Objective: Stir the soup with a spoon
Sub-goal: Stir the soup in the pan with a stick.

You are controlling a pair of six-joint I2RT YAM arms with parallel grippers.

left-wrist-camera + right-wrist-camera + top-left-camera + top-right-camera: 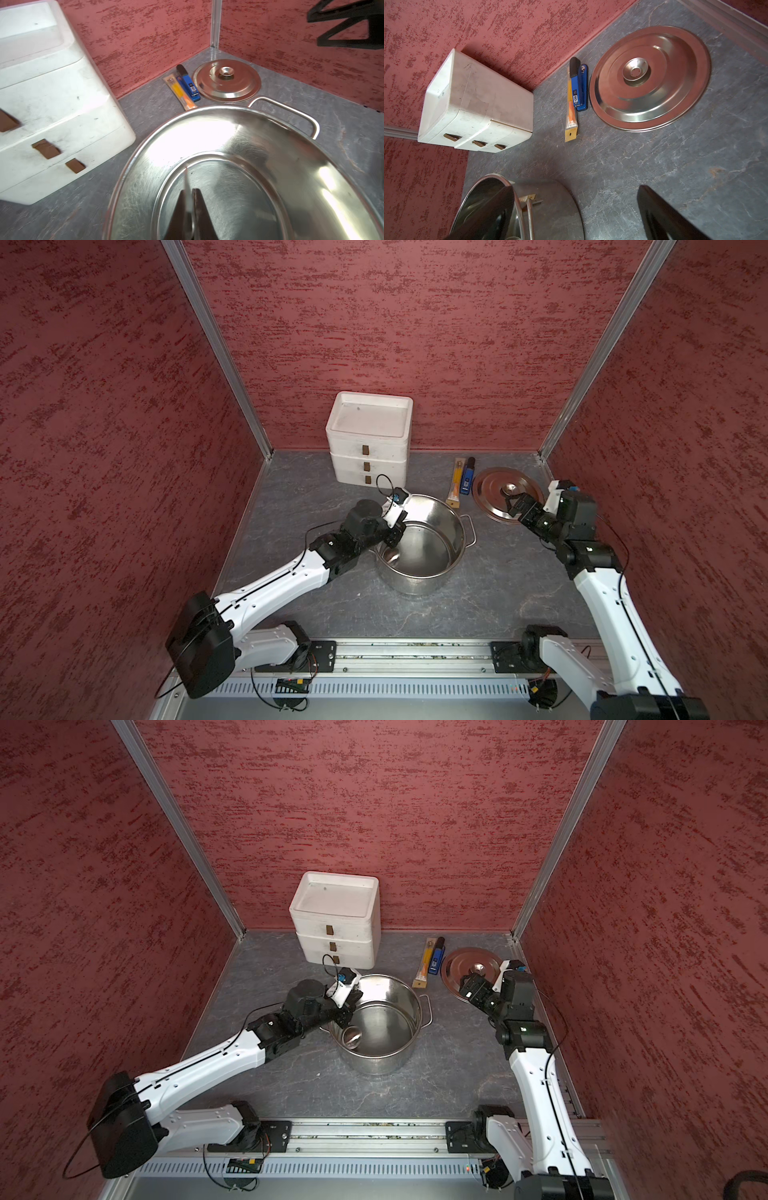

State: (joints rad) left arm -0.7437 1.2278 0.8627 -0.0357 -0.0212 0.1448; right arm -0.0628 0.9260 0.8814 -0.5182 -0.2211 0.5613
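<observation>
Grey marbled tabletop (478, 593) within red walls (415, 344). Left pincer (189, 192) is clamped on the thin handle of the spoon (186, 178), which reaches down inside the pot (411, 583); no liquid shows. Right pincer (575, 186) stands wide and empty near the lid (494, 485). Spoon judged light, stiff and slick: hold it high on the handle, firmly, lest it twist in the grip.
</observation>
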